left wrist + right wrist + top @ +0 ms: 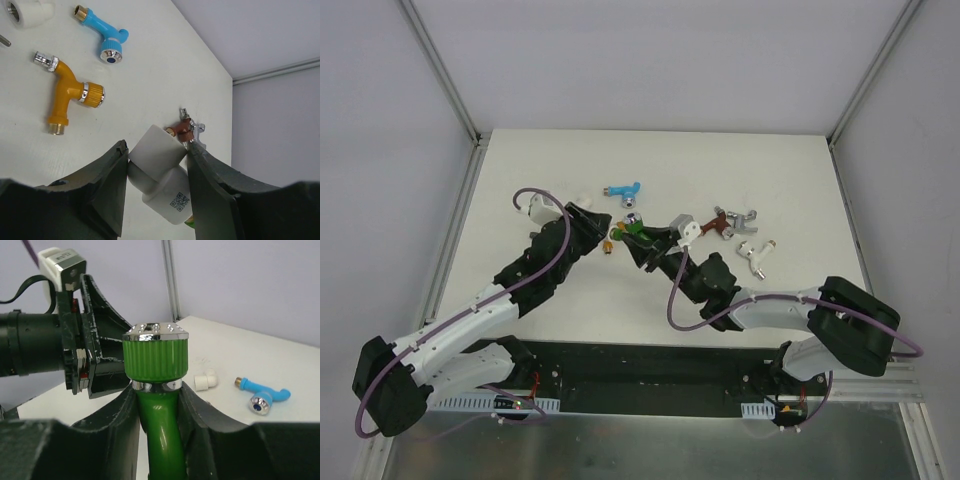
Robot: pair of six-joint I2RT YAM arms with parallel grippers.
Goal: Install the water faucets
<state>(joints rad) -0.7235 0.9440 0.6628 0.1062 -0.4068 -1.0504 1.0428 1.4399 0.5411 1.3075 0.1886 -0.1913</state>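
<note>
— What has the right claw (157, 390) got?
— It's clenched on the green plastic faucet with the chrome-ringed ribbed knob (156, 357), knob uppermost, above the white bench (225, 350).
— And the left claw (156, 150)?
— Gripping a stubby white plastic pipe fitting (160, 182) by its sides, close beside the green one.
— The others?
— The blue plastic faucet (106, 36) and the orange faucet (70, 90) lie flat on the bench, near each other.
</note>
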